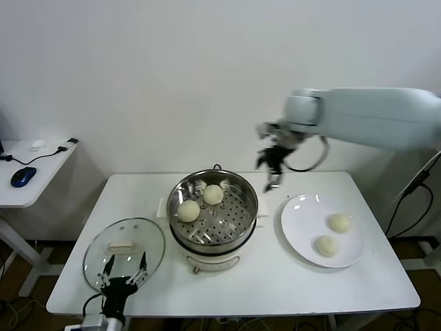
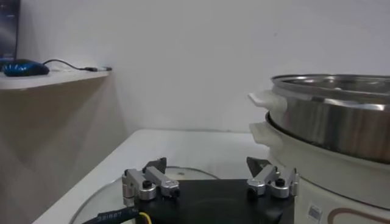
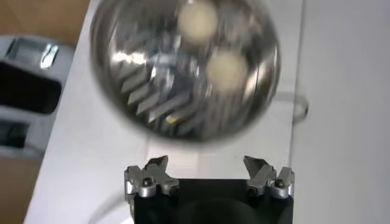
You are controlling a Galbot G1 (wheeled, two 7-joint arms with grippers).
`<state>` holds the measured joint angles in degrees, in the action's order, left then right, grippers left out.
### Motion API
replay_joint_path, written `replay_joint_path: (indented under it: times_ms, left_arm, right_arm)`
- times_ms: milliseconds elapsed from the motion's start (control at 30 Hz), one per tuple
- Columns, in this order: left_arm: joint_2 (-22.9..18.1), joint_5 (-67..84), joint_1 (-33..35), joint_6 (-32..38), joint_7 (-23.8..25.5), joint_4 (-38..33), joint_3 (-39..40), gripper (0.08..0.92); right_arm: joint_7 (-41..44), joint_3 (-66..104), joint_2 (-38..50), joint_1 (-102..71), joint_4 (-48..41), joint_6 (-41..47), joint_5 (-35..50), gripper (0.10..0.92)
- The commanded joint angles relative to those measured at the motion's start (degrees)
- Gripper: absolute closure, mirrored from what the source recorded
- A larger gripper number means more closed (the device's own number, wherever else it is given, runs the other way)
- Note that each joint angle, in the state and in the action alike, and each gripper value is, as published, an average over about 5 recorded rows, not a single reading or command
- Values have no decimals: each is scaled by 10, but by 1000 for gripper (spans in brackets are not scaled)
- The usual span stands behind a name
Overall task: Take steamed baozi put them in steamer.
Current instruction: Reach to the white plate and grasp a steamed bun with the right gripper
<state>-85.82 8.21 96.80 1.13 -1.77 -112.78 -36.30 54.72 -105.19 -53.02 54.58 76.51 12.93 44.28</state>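
Hovering above the table [image 1: 269, 283] between steamer [image 1: 213, 207] and plate [image 1: 298, 231], the right claw [image 1: 272, 172] hangs released, holding nothing. Two buns [image 1: 189, 210] sit on the steamer's tray, two more [image 1: 339, 222] on the plate. Left claw [image 1: 122, 270] rests spread over the glass lid [image 1: 155, 238].

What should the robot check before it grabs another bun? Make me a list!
1. Right hand empty and open: ok.
2. Round shiny steel steamer has free tray space beside its two cream-white buns: ok.
3. Two more cream-white buns waiting on the flat white plate: ok.
4. Round glass lid off the steamer, lying on the white table: ok.
5. Left hand parked over the lid, out of the way: ok.
6. Right hand above a plate bun: not ok, it hangs between the steamer and the plate.
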Motion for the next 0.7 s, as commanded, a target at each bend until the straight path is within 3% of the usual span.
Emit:
replay_joint_path:
  times_ms: [33,367,700]
  left_arm:
    - [0,0,0,0,0,-1,0,177]
    - [-8,-6,5,0,0,3,-1,177]
    - [-10,-6,7,3,-1,8,-4,177]
  right_arm:
    - [38,6,192,-101,27,-34,-173,203]
    - [8,137,196,-293,-9,-4,-241,203]
    - [-16,204,168,-364,-62,10,-265,203]
